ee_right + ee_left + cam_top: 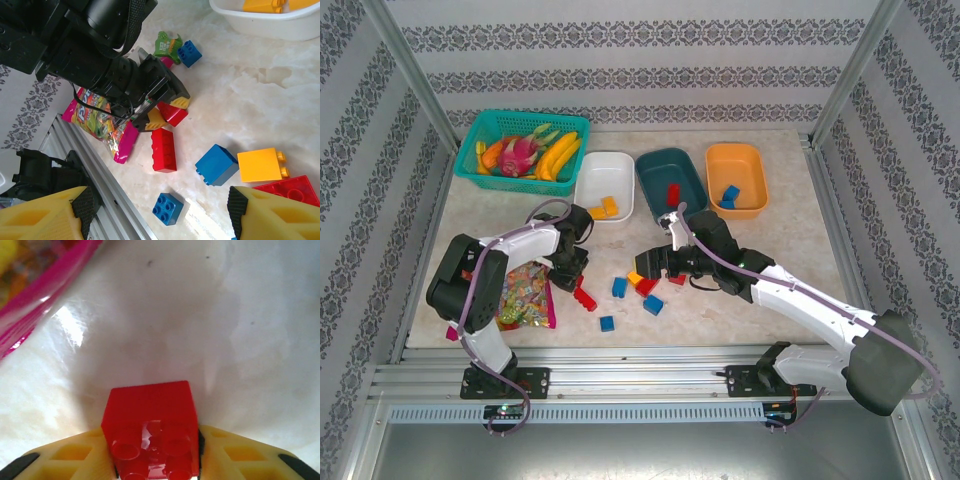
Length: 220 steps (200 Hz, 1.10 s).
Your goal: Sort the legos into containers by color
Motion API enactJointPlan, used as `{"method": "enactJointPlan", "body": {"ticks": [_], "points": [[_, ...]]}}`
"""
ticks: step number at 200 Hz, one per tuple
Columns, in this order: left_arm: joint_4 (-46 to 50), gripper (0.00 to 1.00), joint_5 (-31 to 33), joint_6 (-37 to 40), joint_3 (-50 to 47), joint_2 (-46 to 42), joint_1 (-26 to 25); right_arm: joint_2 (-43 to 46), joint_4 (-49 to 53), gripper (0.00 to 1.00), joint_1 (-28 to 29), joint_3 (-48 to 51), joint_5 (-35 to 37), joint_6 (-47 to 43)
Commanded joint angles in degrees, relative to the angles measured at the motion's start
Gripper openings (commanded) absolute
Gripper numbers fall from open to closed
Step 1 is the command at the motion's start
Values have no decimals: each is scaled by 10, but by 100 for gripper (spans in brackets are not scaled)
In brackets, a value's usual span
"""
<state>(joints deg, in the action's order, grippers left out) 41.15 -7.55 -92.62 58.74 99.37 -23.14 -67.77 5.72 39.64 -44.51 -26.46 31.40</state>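
Low over the desk (225, 315) beside the candy bag (40, 295), the left claw (155, 462) grips a red lego (150, 410) across its smooth sides; it is likely light, rigid and slick. The right claw (160, 212) gapes open.

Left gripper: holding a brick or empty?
Holding. The left gripper is shut on a red lego, which sits wedged between its yellow fingers. The right wrist view shows the same grip.

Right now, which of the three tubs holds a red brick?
The dark teal tub, the middle one; the white tub holds yellow bricks, the orange tub blue ones.
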Motion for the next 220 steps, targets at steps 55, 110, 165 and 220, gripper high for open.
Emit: {"method": "enactJointPlan", "body": {"ticks": [55,110,165,220], "points": [[26,27,80,139,73,-43,-10,33,40,72,-32,-48,60,5],[58,28,47,318,310,43,-74,88,-13,73,-145,-36,137,85],[99,30,-5,452,644,267,-111,91,-2,73,-221,-38,150,120],[90,29,-37,470,789,404,-119,120,26,73,-227,-19,146,125]]}}
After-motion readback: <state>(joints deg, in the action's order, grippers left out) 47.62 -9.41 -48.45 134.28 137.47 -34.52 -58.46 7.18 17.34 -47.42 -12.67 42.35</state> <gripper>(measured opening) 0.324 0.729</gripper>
